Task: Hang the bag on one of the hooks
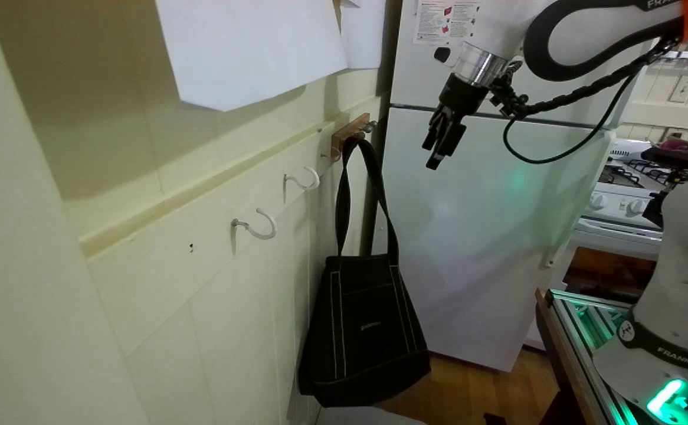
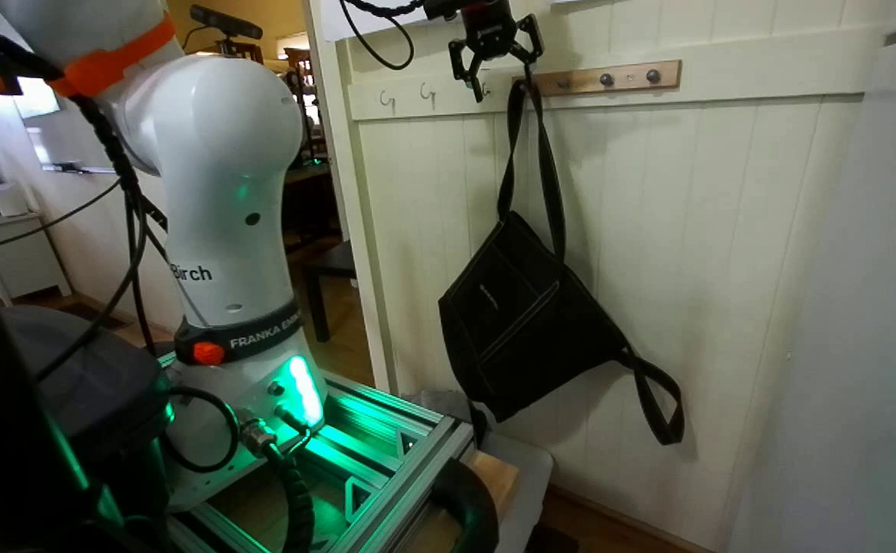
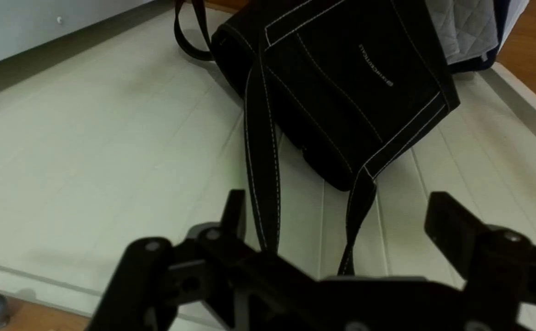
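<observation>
The black bag [image 1: 367,319] hangs against the wall by one strap [image 1: 373,171], which loops up to the near end of the tan wooden hook board [image 1: 350,134]. The strap covers whatever bears it there. In an exterior view the bag [image 2: 532,322] is tilted, and its second strap [image 2: 663,407] dangles loose at the lower right. My gripper [image 1: 432,154] stands open, out from the wall and apart from the strap. In the wrist view the fingers of the gripper [image 3: 337,201] are wide apart with nothing gripped; the upper strap runs down behind the gripper, its top hidden.
White curled wire hooks [image 1: 255,224] line the wall beside the board. Dark round knobs [image 2: 653,76] stick out of the board. The white fridge [image 1: 468,236] stands past the board's far end. White sheets [image 1: 249,53] hang above the hooks. Quilted grey cloth [image 3: 472,32] lies near the bag's bottom.
</observation>
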